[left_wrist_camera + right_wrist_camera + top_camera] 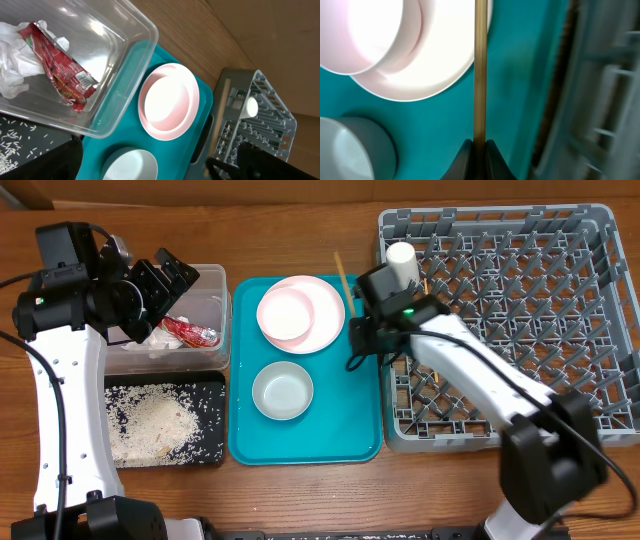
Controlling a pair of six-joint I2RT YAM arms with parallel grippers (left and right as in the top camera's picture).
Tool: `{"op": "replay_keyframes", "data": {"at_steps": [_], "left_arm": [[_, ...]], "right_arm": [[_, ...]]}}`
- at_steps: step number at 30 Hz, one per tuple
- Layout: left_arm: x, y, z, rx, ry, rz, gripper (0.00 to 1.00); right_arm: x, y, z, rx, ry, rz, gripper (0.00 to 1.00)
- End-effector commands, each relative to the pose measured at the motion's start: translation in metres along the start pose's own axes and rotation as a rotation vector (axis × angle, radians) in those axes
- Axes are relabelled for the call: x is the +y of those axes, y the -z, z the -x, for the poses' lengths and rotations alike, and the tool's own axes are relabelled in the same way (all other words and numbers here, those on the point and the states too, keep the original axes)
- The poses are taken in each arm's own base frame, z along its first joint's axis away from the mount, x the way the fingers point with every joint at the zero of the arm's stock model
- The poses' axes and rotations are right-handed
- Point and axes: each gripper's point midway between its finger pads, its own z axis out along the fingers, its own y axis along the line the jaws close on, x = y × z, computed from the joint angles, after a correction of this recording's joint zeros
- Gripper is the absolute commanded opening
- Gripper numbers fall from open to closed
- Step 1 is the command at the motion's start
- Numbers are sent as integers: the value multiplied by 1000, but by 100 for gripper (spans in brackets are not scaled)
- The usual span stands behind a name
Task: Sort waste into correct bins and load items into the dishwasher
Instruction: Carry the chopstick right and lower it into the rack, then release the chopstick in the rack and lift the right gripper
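My right gripper (480,146) is shut on a thin wooden chopstick (480,60) above the teal tray's right edge; in the overhead view the right gripper (355,322) holds the chopstick (342,275) beside the pink plate (318,320). A pale bowl (285,312) sits on the plate and another bowl (282,390) lies nearer the front. The white cup (402,260) stands in the grey dish rack (520,330). My left gripper (183,280) hangs open over the clear tub (212,285), which holds the napkin (12,65) and red wrapper (60,75). Rice (155,420) lies in the black tray (215,390).
The teal serving tray (340,430) lies between the bins and the rack. The right arm reaches across the rack's left side. Bare wooden table (300,500) runs along the front and back.
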Motion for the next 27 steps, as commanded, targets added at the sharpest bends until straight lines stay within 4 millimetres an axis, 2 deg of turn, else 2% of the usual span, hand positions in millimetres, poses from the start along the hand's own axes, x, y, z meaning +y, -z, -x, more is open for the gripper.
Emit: {"op": "replay_keyframes", "data": {"at_steps": [1, 5, 9, 18, 23, 27], "left_arm": [[-4, 3, 3, -8, -6, -12, 100], [-4, 3, 3, -8, -6, -12, 100], [-4, 3, 3, -8, -6, -12, 100], [-4, 3, 3, -8, -6, -12, 100], [-4, 3, 3, -8, -6, -12, 100], [-4, 3, 3, -8, -6, -12, 100]], "right_arm": [[-8, 60, 29, -138, -32, 12, 4], [-28, 92, 28, -164, -75, -6, 4], [-49, 105, 23, -158, -119, -33, 4], [-101, 107, 4, -82, -226, -144, 4], [-106, 101, -3, -60, -219, -154, 4], [-110, 88, -11, -45, -217, -160, 4]]}}
